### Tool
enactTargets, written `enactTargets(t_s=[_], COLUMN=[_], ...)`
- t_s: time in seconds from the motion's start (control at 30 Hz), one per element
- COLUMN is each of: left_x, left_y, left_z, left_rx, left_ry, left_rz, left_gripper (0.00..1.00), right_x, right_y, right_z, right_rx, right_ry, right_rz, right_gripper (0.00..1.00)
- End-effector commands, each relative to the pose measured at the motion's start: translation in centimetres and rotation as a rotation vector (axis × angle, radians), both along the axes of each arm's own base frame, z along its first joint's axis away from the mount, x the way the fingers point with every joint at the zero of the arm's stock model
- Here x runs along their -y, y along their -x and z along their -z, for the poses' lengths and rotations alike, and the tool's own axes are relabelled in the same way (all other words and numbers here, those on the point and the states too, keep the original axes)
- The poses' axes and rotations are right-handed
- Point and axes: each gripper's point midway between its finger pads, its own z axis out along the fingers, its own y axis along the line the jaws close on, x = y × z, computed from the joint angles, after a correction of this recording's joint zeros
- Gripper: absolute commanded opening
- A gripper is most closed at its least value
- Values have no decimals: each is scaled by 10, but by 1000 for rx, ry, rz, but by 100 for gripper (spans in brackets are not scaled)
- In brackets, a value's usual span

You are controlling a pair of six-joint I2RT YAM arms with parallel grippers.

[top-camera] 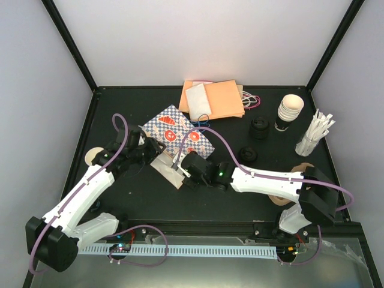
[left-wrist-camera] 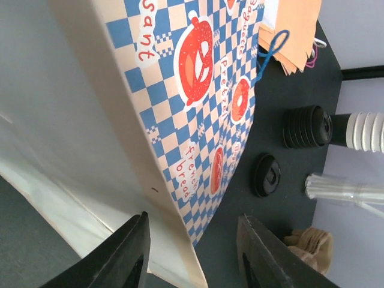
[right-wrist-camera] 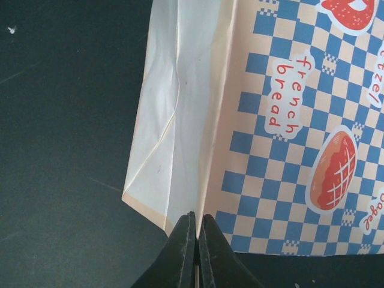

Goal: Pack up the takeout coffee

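Item: takeout coffee [top-camera: 91, 157], cream and round, seemingly lidless, left of the paper bag [top-camera: 180, 133], half hidden by the left arm; loose black lid [top-camera: 247, 154] right of the bag; judged light, thin-walled, crushable; grasp the wall below the rim; left gripper [left-wrist-camera: 193, 223] spread astride the bag's lip; right gripper [right-wrist-camera: 195, 219] pinching the bag's edge; only the overhead view shows the coffee; the wrist views do not.

The checkered bag [top-camera: 180, 133] is held up by its edge over the black table [top-camera: 138, 102] — left gripper [top-camera: 152, 146] at its left edge, right gripper [top-camera: 180, 174] at its near corner.
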Motion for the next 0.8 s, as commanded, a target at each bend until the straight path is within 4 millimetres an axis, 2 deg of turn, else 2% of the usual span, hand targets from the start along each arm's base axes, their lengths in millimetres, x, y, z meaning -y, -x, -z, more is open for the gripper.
enactTargets(t_s=[0.0, 0.2, 0.4, 0.5, 0.57, 0.6, 0.7, 0.77], left_x=[0, -1, -1, -1, -2, -2, -2, -2], left_y=[-5, -5, -5, -5, -5, -5, -6, -6], left_z=[-8, -8, -8, -9, -10, -10, -13, -17], left_rx=[25, 25, 27, 33, 37, 38, 49, 63], left_ry=[8, 5, 4, 1, 0, 0, 2, 5], left_rz=[-21, -26, -23, -23, -26, -25, -27, -25], left_gripper=[38, 19, 11, 3, 2, 1, 2, 2], right_x=[-5, -5, -3, -2, 0, 0, 3, 4], right_y=[-6, -4, -3, -2, -2, -2, -3, -3], right_z=[-29, -34, -39, -42, -43, -44, -45, -45], right_rx=[95, 134, 182, 206, 220, 226, 236, 242], right_ry=[-27, -14, 3, 13, 19, 21, 32, 42], right_rz=[8, 5, 9, 15, 18, 20, 22, 26], right_gripper=[4, 5, 6, 7, 7, 9, 24, 28])
